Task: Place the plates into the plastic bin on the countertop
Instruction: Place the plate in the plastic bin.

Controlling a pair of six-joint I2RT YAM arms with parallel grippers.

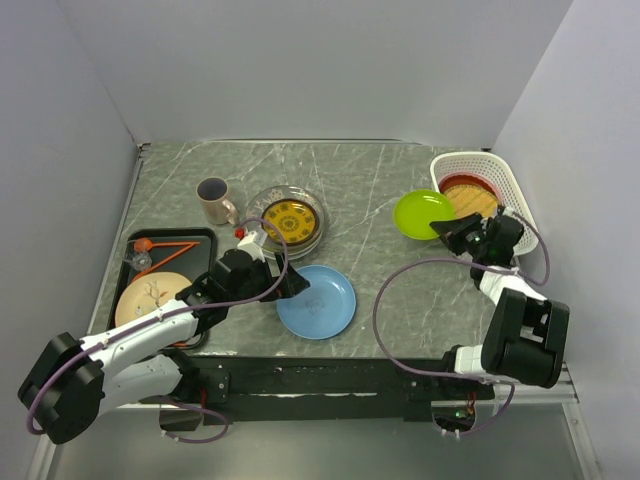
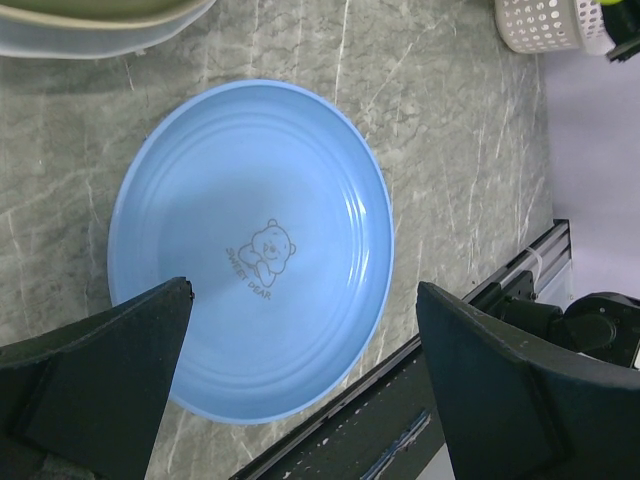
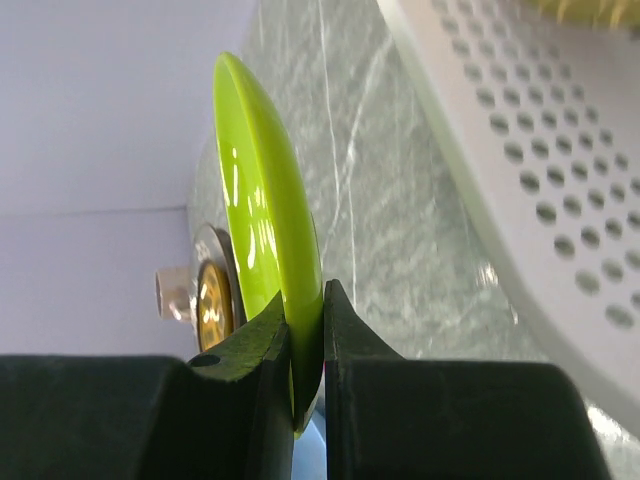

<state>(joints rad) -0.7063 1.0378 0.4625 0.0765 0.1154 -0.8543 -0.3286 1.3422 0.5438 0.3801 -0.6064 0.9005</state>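
Green plate (image 1: 422, 213) is right of centre, beside the bin (image 1: 470, 158), its rim pinched by the right gripper (image 1: 458, 233); that thin hold may slip. Left gripper (image 2: 305, 292) gapes over the blue plate (image 2: 250, 180).

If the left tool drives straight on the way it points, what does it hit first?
The blue plate, flat on the counter, centered ahead of the open left tool. Distance to it is unclear from the wrist view.
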